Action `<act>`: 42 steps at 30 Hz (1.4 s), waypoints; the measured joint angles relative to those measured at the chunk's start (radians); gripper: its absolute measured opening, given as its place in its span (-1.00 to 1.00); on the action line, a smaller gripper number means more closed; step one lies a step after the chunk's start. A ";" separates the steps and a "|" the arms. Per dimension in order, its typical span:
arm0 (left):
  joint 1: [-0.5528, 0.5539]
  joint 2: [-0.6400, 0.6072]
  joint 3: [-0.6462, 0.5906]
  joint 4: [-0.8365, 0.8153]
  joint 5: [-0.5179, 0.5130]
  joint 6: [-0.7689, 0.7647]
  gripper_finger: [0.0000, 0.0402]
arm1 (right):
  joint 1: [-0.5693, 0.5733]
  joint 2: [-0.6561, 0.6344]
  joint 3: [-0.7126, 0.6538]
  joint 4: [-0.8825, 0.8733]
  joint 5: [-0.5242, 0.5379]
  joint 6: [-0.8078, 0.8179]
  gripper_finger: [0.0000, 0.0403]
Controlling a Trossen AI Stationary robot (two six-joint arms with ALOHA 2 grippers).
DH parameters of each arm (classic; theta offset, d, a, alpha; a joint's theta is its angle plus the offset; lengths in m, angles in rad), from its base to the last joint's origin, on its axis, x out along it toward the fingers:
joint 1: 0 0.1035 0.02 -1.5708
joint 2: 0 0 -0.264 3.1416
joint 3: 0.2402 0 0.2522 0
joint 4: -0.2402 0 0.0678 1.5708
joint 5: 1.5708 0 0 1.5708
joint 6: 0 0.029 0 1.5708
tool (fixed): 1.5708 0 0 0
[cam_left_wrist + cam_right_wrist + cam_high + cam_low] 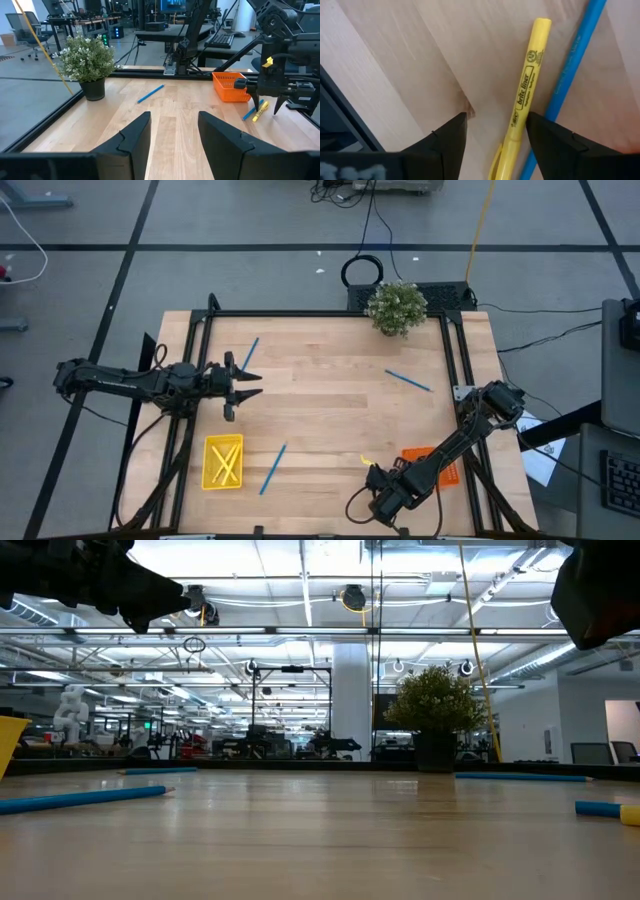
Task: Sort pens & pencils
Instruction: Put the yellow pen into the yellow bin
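Right gripper (492, 132) jaws open above yellow highlighter (522, 95), blue pencil (570, 75) alongside, perhaps touching

Wood table (330, 410), black frame rim. On it: potted plant (397, 307) at far edge; yellow basket (223, 462) near left front; orange basket (432, 464) near right front. Loose pencils (408, 381) (248, 356) (272, 469). One yellow highlighter (522, 95) touching a pencil (570, 75) beside the orange basket.

Left dark six-joint arm reaches in from 9 o'clock, dark two-finger left gripper (243, 385) pointing toward 3 o'clock, fingers (131, 140) spread. Right dark arm folds back toward 5 o'clock, right gripper (369, 478) aimed downward, fingers (451, 134) apart.
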 joint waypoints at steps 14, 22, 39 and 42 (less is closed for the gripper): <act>0.000 0.000 0.000 0.000 0.000 0.000 -0.15 | 0.000 -0.001 0.001 0.000 0.000 -0.081 -0.95; 0.000 0.000 0.000 -0.001 0.000 0.000 -0.15 | 0.000 -0.002 0.000 0.023 0.007 -0.162 -0.98; 0.000 0.000 0.000 -0.005 0.000 -0.001 -0.15 | -0.028 0.001 0.000 0.084 0.001 -0.256 -0.96; 0.000 0.000 0.000 -0.005 0.000 -0.001 -0.15 | -0.043 0.001 0.000 0.090 0.026 -0.289 -0.96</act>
